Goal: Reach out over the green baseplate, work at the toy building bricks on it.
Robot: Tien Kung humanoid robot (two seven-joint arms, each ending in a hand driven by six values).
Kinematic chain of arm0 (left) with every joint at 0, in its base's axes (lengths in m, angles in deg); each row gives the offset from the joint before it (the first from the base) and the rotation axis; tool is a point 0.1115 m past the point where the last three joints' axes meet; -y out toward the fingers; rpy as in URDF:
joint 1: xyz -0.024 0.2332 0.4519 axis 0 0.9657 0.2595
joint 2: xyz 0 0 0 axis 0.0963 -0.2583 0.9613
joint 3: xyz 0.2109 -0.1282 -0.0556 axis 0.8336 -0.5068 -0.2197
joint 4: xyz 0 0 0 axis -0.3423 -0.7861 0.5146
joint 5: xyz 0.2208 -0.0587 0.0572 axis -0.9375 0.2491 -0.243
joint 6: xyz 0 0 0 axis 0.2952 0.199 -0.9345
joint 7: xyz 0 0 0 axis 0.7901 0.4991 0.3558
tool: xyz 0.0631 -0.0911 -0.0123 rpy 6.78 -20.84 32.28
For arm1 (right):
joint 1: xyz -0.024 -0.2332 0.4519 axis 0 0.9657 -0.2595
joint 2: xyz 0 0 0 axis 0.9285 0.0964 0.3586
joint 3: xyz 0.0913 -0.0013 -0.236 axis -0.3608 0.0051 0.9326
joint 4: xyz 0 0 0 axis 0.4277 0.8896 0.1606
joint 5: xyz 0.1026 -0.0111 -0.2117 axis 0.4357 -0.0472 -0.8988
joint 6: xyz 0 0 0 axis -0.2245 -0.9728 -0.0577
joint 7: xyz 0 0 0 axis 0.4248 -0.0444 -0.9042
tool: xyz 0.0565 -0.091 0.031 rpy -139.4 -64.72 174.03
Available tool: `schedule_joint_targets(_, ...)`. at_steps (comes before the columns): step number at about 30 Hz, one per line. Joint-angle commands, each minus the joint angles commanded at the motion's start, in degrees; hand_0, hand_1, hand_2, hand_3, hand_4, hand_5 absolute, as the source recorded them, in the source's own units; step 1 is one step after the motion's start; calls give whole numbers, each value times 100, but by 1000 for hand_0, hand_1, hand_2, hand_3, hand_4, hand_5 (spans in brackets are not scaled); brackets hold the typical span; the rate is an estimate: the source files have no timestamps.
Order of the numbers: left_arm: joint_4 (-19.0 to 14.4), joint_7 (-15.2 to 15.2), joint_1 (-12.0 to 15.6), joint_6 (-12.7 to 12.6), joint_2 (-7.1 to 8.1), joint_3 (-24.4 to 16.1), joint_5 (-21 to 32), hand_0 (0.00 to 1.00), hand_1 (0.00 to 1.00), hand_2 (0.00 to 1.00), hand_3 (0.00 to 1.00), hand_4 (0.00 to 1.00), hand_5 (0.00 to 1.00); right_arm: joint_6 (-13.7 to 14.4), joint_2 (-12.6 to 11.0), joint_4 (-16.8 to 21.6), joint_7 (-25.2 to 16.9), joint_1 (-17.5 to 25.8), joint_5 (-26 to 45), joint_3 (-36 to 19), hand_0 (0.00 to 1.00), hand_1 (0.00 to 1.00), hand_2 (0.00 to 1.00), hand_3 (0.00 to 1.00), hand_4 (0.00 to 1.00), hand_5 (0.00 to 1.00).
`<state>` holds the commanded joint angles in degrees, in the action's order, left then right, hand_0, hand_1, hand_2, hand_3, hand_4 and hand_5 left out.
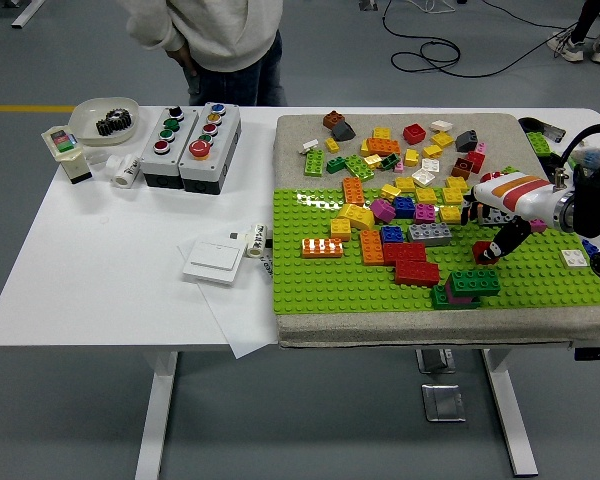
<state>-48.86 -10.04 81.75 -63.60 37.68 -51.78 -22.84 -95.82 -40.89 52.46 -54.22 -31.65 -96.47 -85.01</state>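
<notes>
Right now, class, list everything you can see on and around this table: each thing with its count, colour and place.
Baseplate: one, green, table's right half, on a grey mat.
Loose bricks: many, mixed colours, mat and baseplate's far part.
Red brick: one, under the right hand's fingertips.
Green brick stack: one, baseplate's near side.
Button boxes: two, grey, far left.
Bowl: one, white, holding a black gear, far left corner.
Switch plate: one, white, table centre.
Person: one, pale top, far side.
Right hand: black fingers reaching down to the red brick.
</notes>
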Motion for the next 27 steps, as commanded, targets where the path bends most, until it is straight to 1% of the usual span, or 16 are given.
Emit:
schedule_joint_targets(6, -2, 32, 10, -12, 1, -42, -79, 592, 722, 700, 558, 597, 620, 57, 20, -79, -23, 81, -55, -39, 404, 558, 583, 564, 981, 222)
schedule_joint_targets(12, -7, 45, 3, -24, 8, -63, -134, 591, 722, 699, 558, 595, 618, 145, -8, -98, -49, 196, -106, -125, 400, 554, 580, 561, 978, 239)
schedule_joint_targets(15, -10, 59, -10, -31, 11, -84, -176, 591, 722, 699, 558, 595, 618, 190, 0, -134, -52, 231, -27, -160, 400, 554, 580, 561, 978, 239)
schedule_joint_targets(16, -11, 63, -13, -31, 11, -90, -188, 588, 722, 697, 557, 592, 617, 193, 1, -142, -51, 238, -3, -168, 395, 555, 582, 546, 965, 351)
schedule_joint_targets(21, -17, 74, -36, -36, 12, -100, -219, 588, 722, 697, 557, 592, 617, 251, 31, -238, -55, 283, -10, -218, 395, 555, 582, 546, 965, 351)
schedule_joint_targets(22, -17, 73, -38, -37, 12, -100, -222, 588, 722, 696, 557, 591, 616, 279, 36, -246, -57, 297, -37, -231, 394, 547, 583, 538, 952, 417)
schedule_joint_targets(27, -20, 65, -47, -40, 10, -92, -214, 588, 722, 696, 557, 591, 616, 347, 68, -265, -60, 346, -113, -260, 394, 547, 583, 538, 952, 417)
